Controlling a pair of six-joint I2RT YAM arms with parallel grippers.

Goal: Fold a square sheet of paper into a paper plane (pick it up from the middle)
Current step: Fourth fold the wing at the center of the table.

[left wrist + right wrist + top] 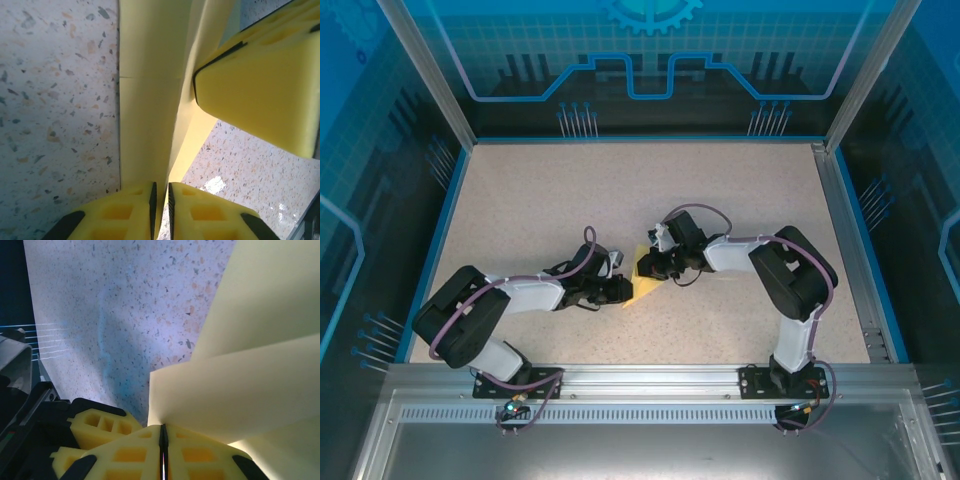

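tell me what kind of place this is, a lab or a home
Likely a robot lab or demo cell: a speckled tabletop fenced by aluminium framing, clear blue panels printed with gear and circuit graphics, and a left arm and right arm bolted at its near edge.

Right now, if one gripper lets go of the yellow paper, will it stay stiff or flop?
Probably floppy: the yellow paper fans into loose thin layers beyond the right gripper, which pinches it. The long fold may stiffen it along that line. Likely light, so it could slide on the smooth table.
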